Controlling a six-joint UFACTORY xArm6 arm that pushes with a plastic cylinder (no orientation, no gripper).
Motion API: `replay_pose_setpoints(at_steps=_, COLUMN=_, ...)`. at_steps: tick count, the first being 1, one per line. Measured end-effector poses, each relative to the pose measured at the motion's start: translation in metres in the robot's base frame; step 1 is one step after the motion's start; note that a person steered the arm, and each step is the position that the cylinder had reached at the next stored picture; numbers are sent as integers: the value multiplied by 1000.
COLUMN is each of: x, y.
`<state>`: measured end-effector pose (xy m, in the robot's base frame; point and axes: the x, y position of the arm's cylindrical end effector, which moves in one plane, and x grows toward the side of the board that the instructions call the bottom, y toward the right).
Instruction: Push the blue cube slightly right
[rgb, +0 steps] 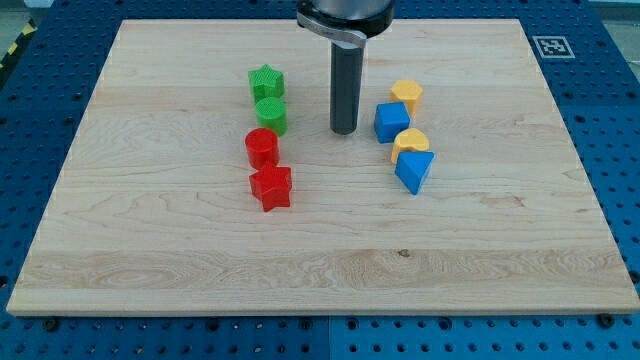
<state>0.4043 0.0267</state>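
Note:
The blue cube (391, 121) sits on the wooden board (320, 250) right of centre, towards the view's top. My tip (343, 131) is on the board just to the cube's left, a small gap apart. A yellow block (406, 95) touches the cube at its upper right. Another yellow block (411, 141) sits just below the cube, with a blue triangular block (414, 171) under it.
A green star block (266, 83) and a green round block (271, 115) stand left of my tip. A red round block (262, 148) and a red star block (271, 187) lie below them. A marker tag (551, 45) is at the board's top right corner.

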Motion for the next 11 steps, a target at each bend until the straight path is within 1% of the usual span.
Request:
replay_pose_setpoints(at_steps=3, x=0, y=9)
replay_pose_setpoints(at_steps=7, x=0, y=51)
replay_pose_setpoints(at_steps=9, x=0, y=51)
replay_pose_setpoints(at_steps=11, x=10, y=25)
